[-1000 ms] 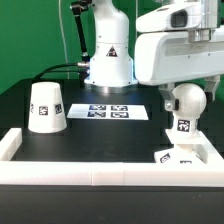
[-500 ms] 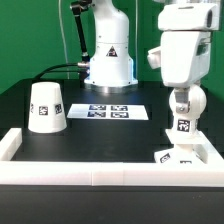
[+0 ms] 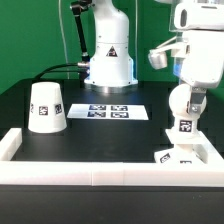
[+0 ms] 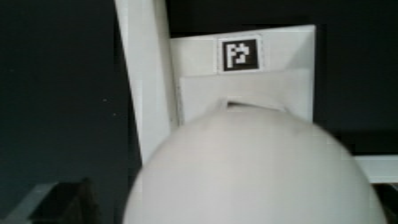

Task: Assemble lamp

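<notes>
The ball-shaped bulb stands upright just over the flat square base, which lies in the front corner at the exterior view's right. My gripper comes down from above and is wide open around the bulb's round top. In the wrist view the bulb fills the near part and my fingers show at both lower corners; beyond it lies the base with its square tag. The cup-like shade stands mouth down at the exterior view's left, far from the gripper.
The marker board lies in the middle of the black table. A white border rail runs along the front and both sides. The arm's own white pedestal stands at the back.
The arm's hand has turned about its upright axis above the bulb and its bulk has swung to the exterior view's right. The bulb, base and shade stay in place.
</notes>
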Motion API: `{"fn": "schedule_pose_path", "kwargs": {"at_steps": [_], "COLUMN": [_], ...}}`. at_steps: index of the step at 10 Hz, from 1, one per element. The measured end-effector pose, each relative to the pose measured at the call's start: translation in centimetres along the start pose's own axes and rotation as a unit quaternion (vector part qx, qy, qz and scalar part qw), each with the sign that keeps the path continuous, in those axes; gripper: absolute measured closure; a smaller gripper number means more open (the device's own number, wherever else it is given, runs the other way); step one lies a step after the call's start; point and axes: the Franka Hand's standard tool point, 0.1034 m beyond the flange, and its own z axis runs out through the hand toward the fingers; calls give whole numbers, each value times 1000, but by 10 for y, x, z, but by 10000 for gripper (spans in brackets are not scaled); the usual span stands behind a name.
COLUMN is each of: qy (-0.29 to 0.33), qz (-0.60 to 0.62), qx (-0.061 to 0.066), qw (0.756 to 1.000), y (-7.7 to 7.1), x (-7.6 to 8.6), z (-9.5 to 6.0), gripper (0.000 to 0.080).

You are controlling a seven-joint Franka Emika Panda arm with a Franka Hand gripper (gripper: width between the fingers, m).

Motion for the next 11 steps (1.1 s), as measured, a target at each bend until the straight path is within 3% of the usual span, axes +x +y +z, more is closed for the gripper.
{"fn": "schedule_pose_path", "kwargs": {"at_steps": [1, 2, 7, 11], "qy": [-3, -8, -8, 0], "qz": [-14, -39, -15, 238], "qx": [0, 0, 1, 5], "qw": [1000, 999, 1000, 971], "y": [-1, -1, -1, -5], "x": [-2, -2, -4, -10], "z": [1, 3, 2, 3], "gripper": [101, 218, 223, 223]}}
